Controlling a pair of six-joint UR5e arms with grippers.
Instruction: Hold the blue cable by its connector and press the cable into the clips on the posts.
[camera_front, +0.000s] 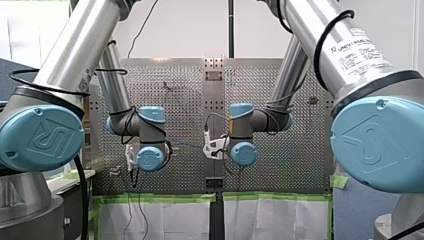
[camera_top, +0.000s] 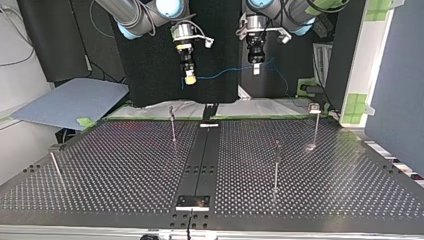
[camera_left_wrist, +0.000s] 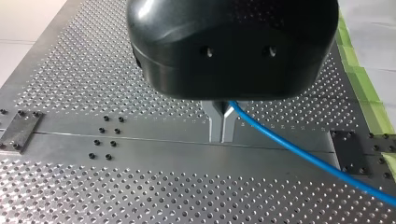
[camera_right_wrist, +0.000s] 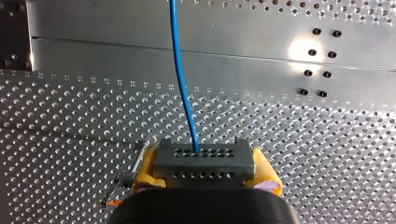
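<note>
In the top view, a thin post (camera_top: 55, 167) leans at the left edge of the tabletop (camera_top: 115, 190), and a second post (camera_top: 173, 125) stands nearer the middle. Above it hangs my right pincer (camera_top: 190, 78), its yellow pads clamped on the dark connector (camera_right_wrist: 204, 163). From there the blue cable (camera_top: 225, 74) runs through the air, well above the tabletop, to my left pincer (camera_top: 256, 69), whose metal fingers (camera_left_wrist: 215, 126) are pinched on it. A third post (camera_top: 276, 165) and a fourth post (camera_top: 315, 125) stand further right
</note>
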